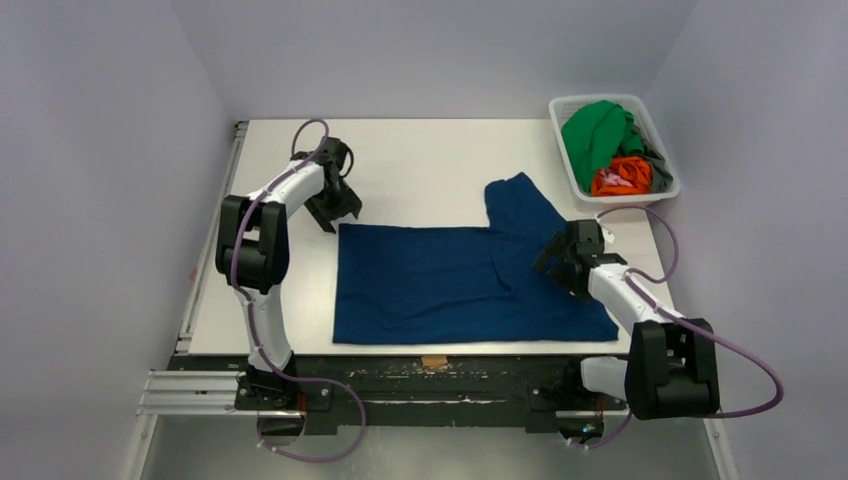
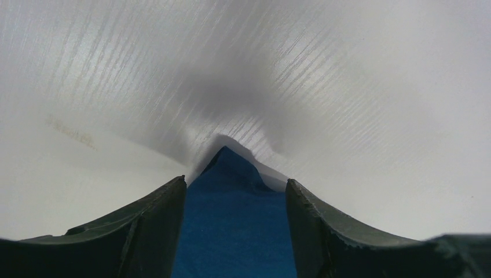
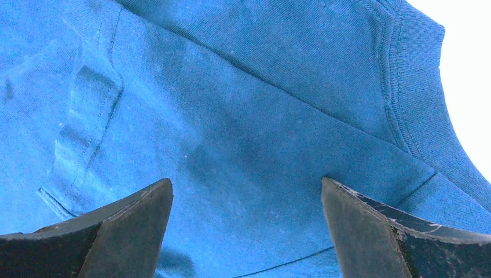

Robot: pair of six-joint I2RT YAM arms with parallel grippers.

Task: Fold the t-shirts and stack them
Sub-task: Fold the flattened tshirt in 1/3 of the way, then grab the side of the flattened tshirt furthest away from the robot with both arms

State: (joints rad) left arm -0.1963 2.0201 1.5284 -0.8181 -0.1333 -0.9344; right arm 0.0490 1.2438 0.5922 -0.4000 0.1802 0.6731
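Observation:
A navy blue t-shirt point(image 1: 440, 285) lies folded in half lengthwise on the white table, one sleeve point(image 1: 520, 200) pointing to the far side; no print shows. My left gripper point(image 1: 335, 213) is open at the shirt's far left corner. In the left wrist view that corner point(image 2: 231, 174) lies between the parted fingers point(image 2: 156, 226) of the gripper point(image 2: 236, 179). My right gripper point(image 1: 558, 263) is open and low over the shirt's right part. The right wrist view shows blue cloth point(image 3: 243, 116) and the ribbed collar point(image 3: 417, 98) beyond the gripper point(image 3: 246, 180). Green point(image 1: 595, 135), orange point(image 1: 622, 177) and dark grey point(image 1: 657, 160) shirts lie crumpled in the basket.
A white plastic slotted basket point(image 1: 600, 98) stands at the table's far right corner. Bare white table point(image 1: 420, 160) stretches behind the shirt. A metal rail point(image 1: 200, 390) runs along the near edge by the arm bases. Grey walls close in on both sides.

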